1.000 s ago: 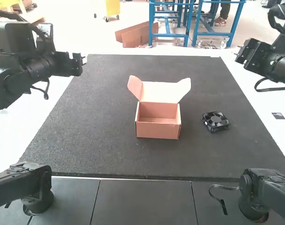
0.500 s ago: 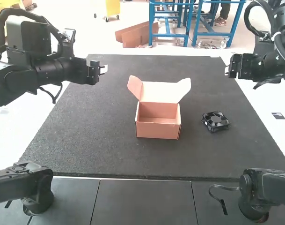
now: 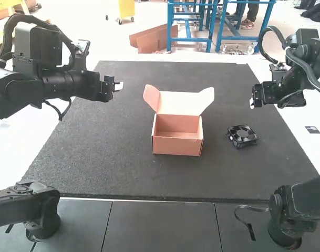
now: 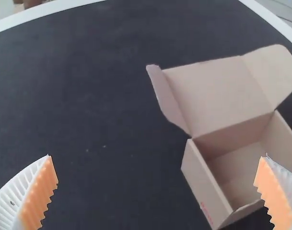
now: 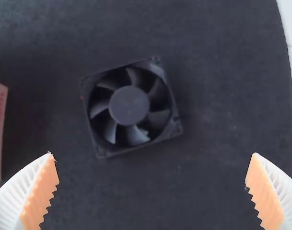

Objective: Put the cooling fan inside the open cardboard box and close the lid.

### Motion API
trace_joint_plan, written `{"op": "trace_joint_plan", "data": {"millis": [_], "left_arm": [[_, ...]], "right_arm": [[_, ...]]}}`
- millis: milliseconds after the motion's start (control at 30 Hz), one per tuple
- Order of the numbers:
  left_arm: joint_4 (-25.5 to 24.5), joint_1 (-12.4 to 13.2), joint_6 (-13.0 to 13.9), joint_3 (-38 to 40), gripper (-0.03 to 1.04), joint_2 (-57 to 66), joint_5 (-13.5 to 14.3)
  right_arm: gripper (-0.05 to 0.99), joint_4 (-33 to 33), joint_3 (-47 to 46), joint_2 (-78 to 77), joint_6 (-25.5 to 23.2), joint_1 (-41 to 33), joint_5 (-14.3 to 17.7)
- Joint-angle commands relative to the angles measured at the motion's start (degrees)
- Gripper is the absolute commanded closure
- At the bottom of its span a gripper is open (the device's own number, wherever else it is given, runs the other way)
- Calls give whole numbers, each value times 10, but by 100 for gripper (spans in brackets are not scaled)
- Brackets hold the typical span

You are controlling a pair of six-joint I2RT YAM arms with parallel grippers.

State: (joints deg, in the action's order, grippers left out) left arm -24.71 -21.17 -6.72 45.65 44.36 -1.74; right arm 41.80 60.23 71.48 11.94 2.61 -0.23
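Pretty bright all round, with soft, even light. I can't pin it to one source, since nothing throws a hard-edged shadow. The box (image 3: 177, 134) leaves hardly any shadow on the mat (image 3: 96, 147) around it. Its inside side walls are just a shade darker than the raised lid (image 3: 183, 103) behind them. The mat is matte and shows zero glare. The white table (image 3: 18, 152) left and right of the box is nearly washed out. The fan (image 3: 241, 136), right of the box, is black on black, so it's low contrast. In the right wrist view its blades catch only a little grey light.
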Motion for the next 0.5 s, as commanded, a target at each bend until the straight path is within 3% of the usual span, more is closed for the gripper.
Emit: {"op": "trace_joint_plan", "data": {"millis": [0, 300, 467], "left_arm": [[-2, -8, -4, 33, 4, 2, -2], [5, -8, -4, 35, 4, 13, -2], [14, -8, -4, 35, 4, 21, -2]], "right_arm": [[3, -3, 31, 29, 40, 35, -1], [3, 17, 77, 128, 145, 89, -12], [3, 23, 97, 178, 157, 92, -33]]}}
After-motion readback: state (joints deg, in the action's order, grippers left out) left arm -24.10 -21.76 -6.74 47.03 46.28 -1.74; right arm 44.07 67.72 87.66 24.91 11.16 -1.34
